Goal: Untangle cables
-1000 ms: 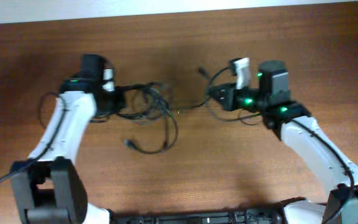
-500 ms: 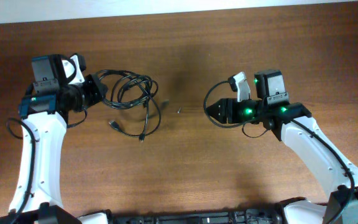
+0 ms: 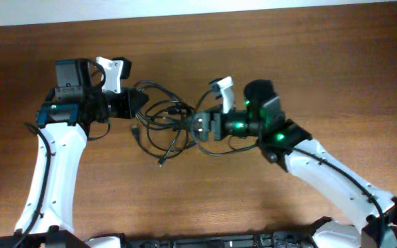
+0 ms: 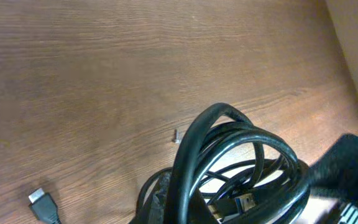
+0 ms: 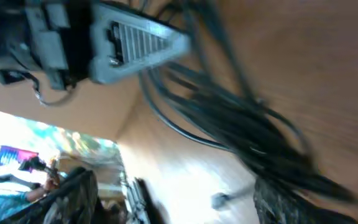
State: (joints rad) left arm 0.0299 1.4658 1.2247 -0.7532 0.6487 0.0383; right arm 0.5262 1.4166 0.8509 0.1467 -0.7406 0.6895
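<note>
The cables (image 3: pixel 163 116) form a tangled black bundle at the table's middle left, with loose ends trailing toward the front. My left gripper (image 3: pixel 135 105) is shut on the bundle's left side. In the left wrist view the thick loops (image 4: pixel 241 155) rise right in front of the lens, and one plug end (image 4: pixel 42 204) lies on the wood. My right gripper (image 3: pixel 194 125) is at the bundle's right edge. The right wrist view is blurred. In it my right gripper (image 5: pixel 179 199) is open, its fingers (image 5: pixel 73 193) wide apart, with cable strands (image 5: pixel 241 130) crossing just beyond them.
The wooden table (image 3: pixel 309 62) ends at a pale strip along the far edge. A tiny metal bit (image 4: pixel 176 135) lies on the wood beside the bundle. The two arms are close together over the table's middle.
The right gripper let go of a cable strand, opened and swung left to the bundle. The left gripper pulled the bundle left, then brought it back right.
</note>
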